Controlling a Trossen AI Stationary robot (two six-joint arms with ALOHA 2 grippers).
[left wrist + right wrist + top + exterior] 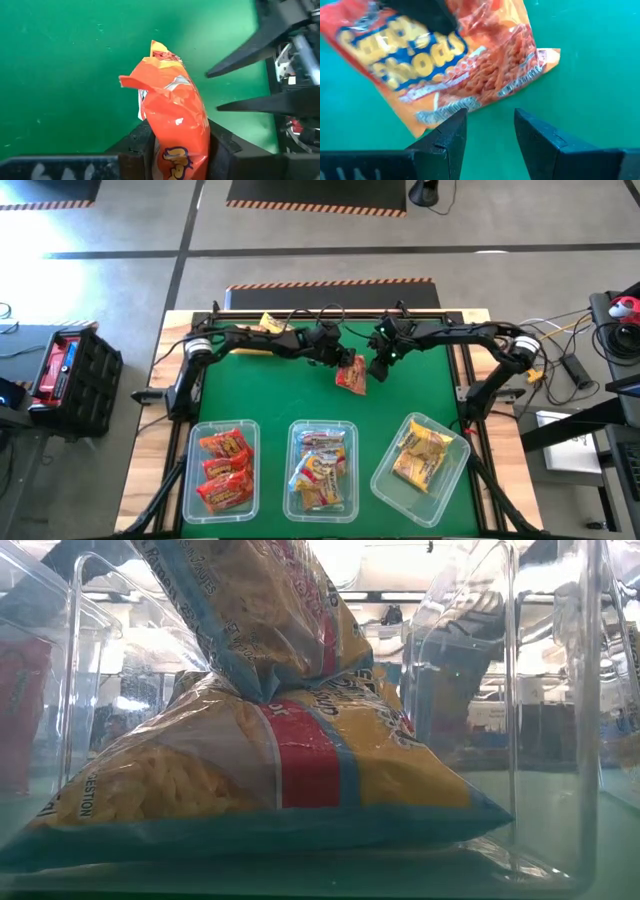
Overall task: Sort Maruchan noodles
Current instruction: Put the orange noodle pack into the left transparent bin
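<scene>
Orange noodle packet lifted; others sorted in tubs.

Your workcell: grey floor around a wooden table.
You'll see striped hazard tape behind it and a black crate to one side.

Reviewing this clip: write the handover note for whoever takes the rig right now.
Left gripper: shut on an orange noodle packet, held over the green mat mid-table.
Right gripper: open, empty, right beside that packet.
Done: left tub holds red-orange packets, middle tub yellow-pink ones, right tub yellow ones.
Left: the held packet likely belongs in the left tub; one yellow packet lies at the table's far edge.
</scene>
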